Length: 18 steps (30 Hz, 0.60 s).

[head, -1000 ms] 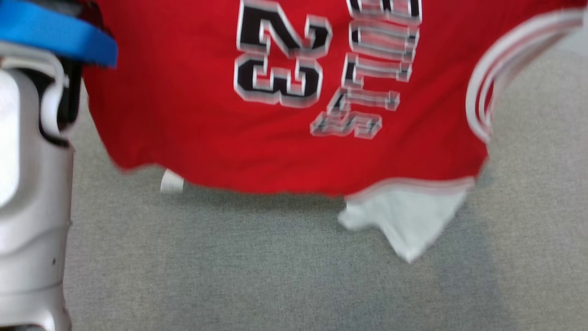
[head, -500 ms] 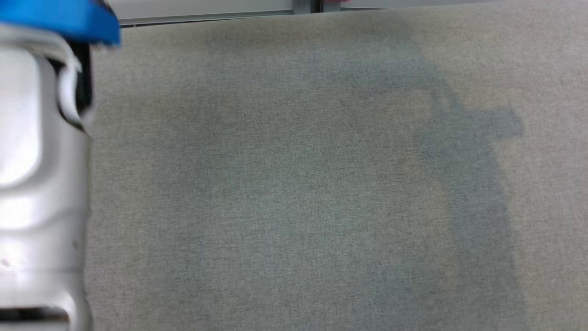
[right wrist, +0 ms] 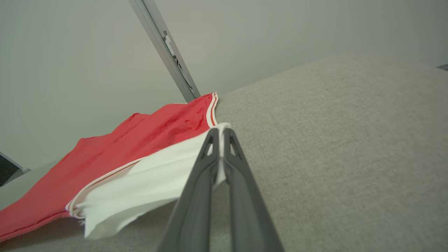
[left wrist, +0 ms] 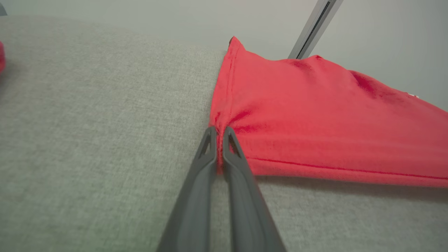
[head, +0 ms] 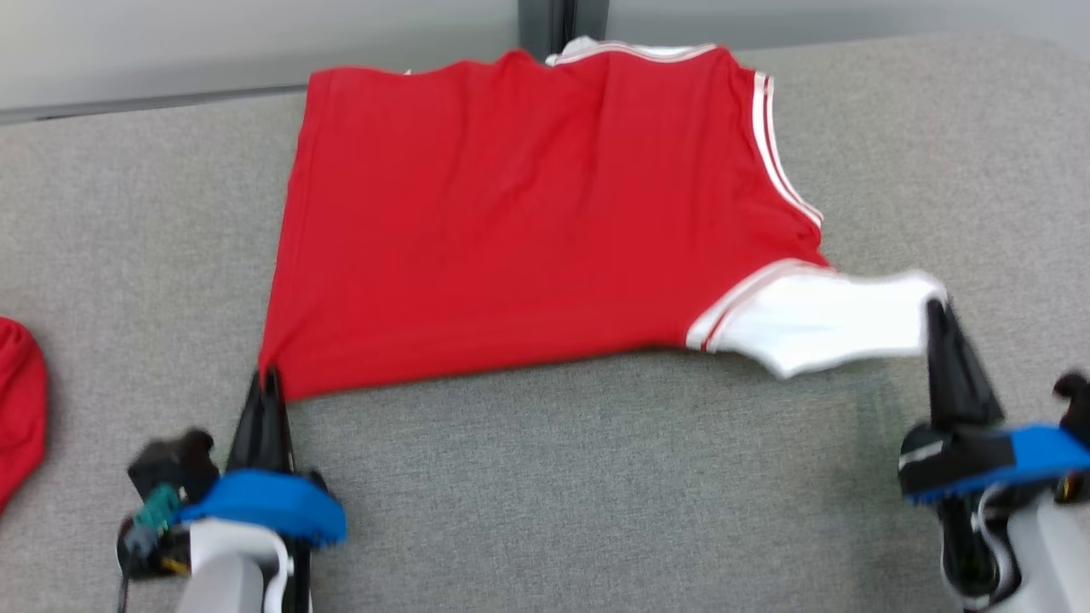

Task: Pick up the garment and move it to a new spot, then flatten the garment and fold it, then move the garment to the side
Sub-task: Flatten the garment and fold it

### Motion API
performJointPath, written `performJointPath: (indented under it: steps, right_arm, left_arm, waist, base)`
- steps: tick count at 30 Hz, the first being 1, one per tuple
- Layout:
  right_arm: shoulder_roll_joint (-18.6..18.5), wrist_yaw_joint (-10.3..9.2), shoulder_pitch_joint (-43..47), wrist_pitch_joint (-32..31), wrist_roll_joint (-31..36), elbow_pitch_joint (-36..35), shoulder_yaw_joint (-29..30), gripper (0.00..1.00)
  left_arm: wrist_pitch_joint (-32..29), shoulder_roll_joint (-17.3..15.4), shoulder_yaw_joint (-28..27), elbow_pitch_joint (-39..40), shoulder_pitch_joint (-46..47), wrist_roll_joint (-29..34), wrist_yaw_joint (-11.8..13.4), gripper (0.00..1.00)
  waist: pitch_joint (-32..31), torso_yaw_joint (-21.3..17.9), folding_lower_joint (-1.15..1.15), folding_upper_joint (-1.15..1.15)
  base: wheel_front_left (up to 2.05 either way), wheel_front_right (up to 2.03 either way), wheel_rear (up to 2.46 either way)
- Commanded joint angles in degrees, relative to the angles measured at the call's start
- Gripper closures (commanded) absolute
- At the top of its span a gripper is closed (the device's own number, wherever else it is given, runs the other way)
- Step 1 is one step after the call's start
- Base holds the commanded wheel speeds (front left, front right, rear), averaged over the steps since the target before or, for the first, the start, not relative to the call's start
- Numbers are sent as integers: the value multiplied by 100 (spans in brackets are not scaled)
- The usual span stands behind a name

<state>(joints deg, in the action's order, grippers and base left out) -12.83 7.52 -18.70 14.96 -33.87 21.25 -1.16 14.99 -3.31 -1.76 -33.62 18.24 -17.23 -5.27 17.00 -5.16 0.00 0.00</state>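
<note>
The garment (head: 528,213) is a red sleeveless jersey with white trim and a white sleeve; it lies spread on the grey cloth table (head: 553,477), plain side up, its far edge at the table's back edge. My left gripper (head: 271,379) is shut on its near left red corner (left wrist: 220,140). My right gripper (head: 935,311) is shut on the tip of the white sleeve (head: 817,319) at the near right, and in the right wrist view that white sleeve (right wrist: 150,182) shows pinched between the fingers (right wrist: 210,150).
Another red cloth (head: 17,409) lies at the table's left edge. Behind the table stand a pale wall (head: 213,42) and a dark upright post (head: 562,21). Bare grey table surface stretches between my two arms along the near side.
A second ago the jersey hung close to the head camera with its printed number side showing; then bare table showed. Now it lies spread on the table, plain side up, both grippers still holding it.
</note>
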Motion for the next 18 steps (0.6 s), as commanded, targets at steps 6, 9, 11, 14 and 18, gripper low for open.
performJointPath:
  steps: [6,9,11,14,18]
  right_arm:
    - [218,-7,1197,32,-26,-29,122,100]
    - [286,-7,1639,32,-63,-6,187,100]
    - [376,-7,1929,32,-177,50,280,100]
    - [325,-7,2299,32,-96,-42,172,100]
    - [389,-7,2565,32,-179,-227,266,100]
  left_arm:
    - [27,18,-41,244,-1099,-219,-30,100]
    - [27,14,118,364,-1484,-336,-4,100]
    - [28,15,143,482,-1712,-406,55,100]
    - [27,25,210,697,-2067,-431,97,100]
    - [27,26,307,1141,-2404,-382,116,100]
  waist:
    - [-545,-68,0,0]
    - [-788,-8,0,0]
    - [-945,42,0,0]
    - [-1123,93,0,0]
    - [-1216,129,0,0]
  base:
    - [0,0,0]
    - [0,0,0]
    - [0,0,0]
    - [0,0,0]
    - [0,0,0]
